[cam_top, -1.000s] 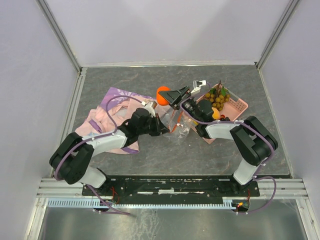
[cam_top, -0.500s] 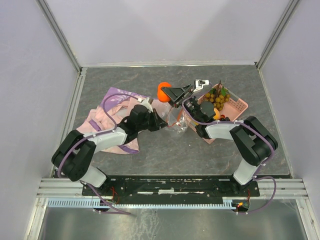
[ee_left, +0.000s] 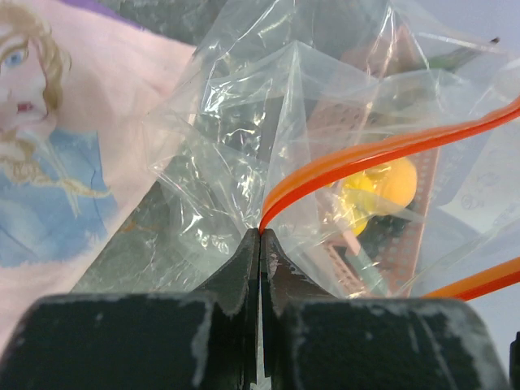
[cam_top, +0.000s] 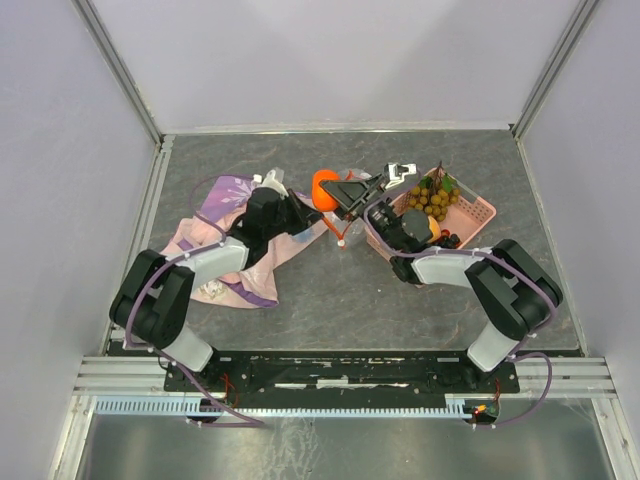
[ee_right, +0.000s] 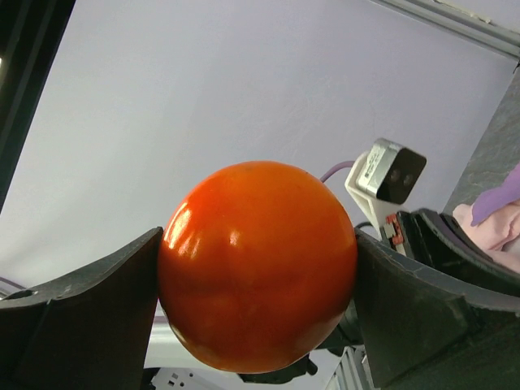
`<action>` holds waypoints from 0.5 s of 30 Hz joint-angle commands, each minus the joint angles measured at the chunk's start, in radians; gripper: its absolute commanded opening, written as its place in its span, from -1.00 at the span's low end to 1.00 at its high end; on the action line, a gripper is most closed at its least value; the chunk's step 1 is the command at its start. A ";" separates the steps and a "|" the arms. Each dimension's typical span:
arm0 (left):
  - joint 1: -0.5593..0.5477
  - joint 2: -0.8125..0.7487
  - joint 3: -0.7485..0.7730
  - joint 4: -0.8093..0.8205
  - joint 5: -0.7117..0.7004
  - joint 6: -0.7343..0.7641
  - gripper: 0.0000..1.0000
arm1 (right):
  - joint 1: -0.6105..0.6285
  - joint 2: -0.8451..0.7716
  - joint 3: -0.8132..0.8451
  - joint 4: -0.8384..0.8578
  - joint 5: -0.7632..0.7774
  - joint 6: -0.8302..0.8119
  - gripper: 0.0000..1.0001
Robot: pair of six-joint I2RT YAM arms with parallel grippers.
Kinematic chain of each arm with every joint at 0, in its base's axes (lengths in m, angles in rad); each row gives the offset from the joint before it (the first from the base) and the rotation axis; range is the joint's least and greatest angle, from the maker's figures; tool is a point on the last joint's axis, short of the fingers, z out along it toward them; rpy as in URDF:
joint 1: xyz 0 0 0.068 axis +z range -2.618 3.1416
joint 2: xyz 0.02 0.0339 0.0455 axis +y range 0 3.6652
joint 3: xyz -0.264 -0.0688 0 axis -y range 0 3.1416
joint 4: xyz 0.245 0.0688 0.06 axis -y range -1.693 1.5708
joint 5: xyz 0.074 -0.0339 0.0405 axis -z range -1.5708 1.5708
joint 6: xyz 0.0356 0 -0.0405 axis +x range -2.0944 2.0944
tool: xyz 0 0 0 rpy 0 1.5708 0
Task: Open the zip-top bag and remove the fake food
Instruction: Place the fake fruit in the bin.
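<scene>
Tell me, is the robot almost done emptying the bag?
Looks close. Done: the zip-top bag has its strips apart, and grapes lie in the pink basket. In hand: the right gripper holds the orange up in the air, while the left gripper pinches the bag's zip strip. Left: putting the orange down. A yellow fruit shows through the plastic; whether it's inside the bag is unclear.

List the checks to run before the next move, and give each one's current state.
1. Left tool clamped on the zip-top bag: ok.
2. Right tool gripping the orange on both sides: ok.
3. Orange free of plastic: ok.
4. Room for the orange in the basket: cannot tell.
5. Bag emptied: cannot tell; a yellow fruit shows through the plastic.
</scene>
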 commanded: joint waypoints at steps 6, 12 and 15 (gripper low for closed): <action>0.067 0.038 0.139 -0.020 -0.040 0.060 -0.95 | 0.014 -0.078 -0.035 0.100 -0.068 0.009 -0.28; 0.124 0.098 0.239 -0.046 -0.051 0.117 -0.95 | 0.028 -0.069 -0.068 0.100 -0.110 0.006 -0.28; 0.128 0.138 0.308 -0.066 -0.047 0.153 -0.95 | 0.027 -0.084 -0.103 0.094 -0.119 -0.022 -0.28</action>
